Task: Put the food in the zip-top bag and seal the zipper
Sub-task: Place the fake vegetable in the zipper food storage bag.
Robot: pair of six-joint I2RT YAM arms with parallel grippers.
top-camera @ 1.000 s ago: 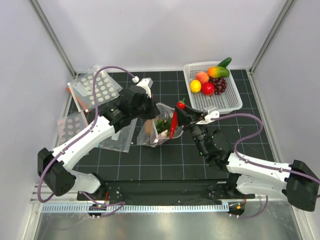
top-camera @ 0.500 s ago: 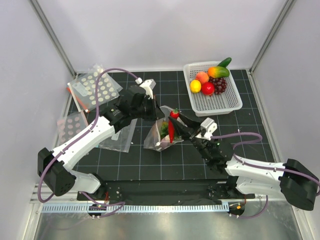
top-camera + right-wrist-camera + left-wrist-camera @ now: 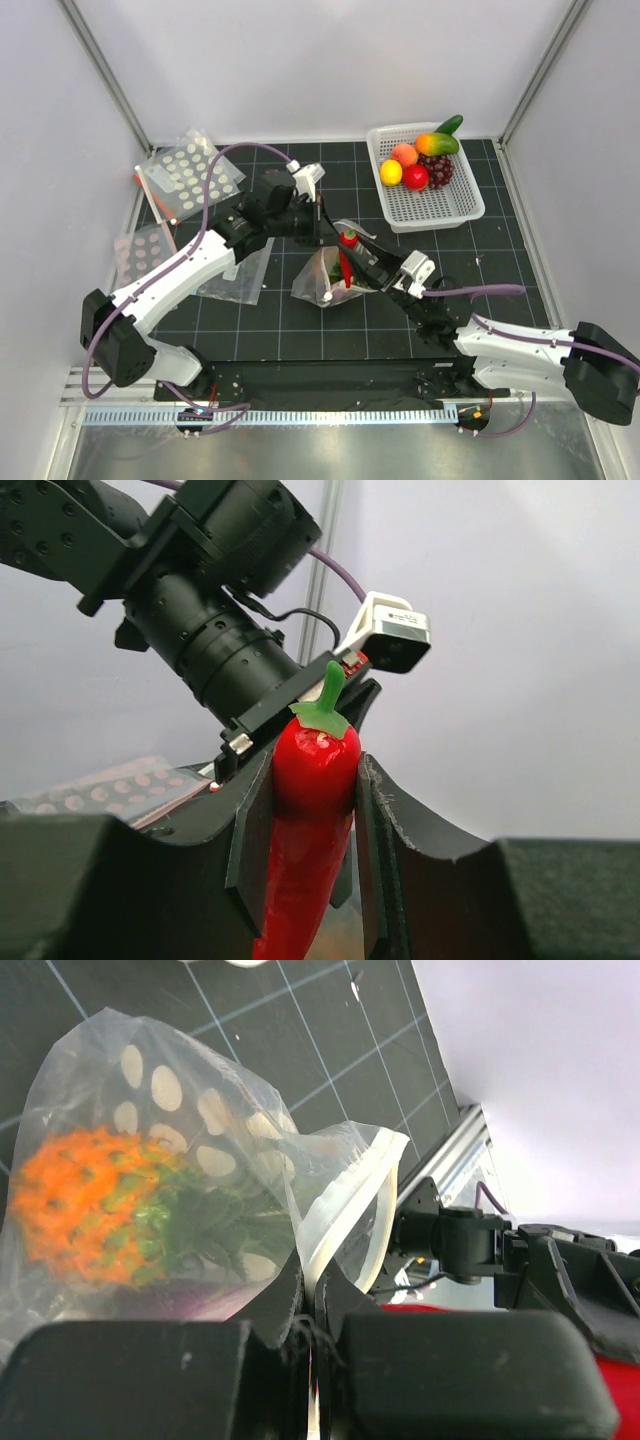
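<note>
Zip-top bag (image 3: 322, 283), white-dotted and clear, stands mid-tabletop (image 3: 500, 262) between the two arms, its mouth drawn up by the left pincer (image 3: 312, 1305), whose jaws are closed tight on a fold of film just beside the zipper (image 3: 352, 1205); an orange pineapple (image 3: 85, 1210) with a green crown already lies inside. The right pincer (image 3: 308, 780) is clamped round the upper body of a red chili pepper (image 3: 305, 820), held stem up and tip down at the bag's opening; whether the tip has passed the rim cannot be told from above.

The risks, as judged from here: the opening is narrow and slack, so the pepper's tip may catch the zipper strip or the film, fold the mouth shut and slide down the outside; a push on the film could tug the thin fold out of the left pincer's grip and let the bag slump, perhaps spilling the pineapple; the two wrists work very near each other, so a small misjudged approach could knock them together.
</note>
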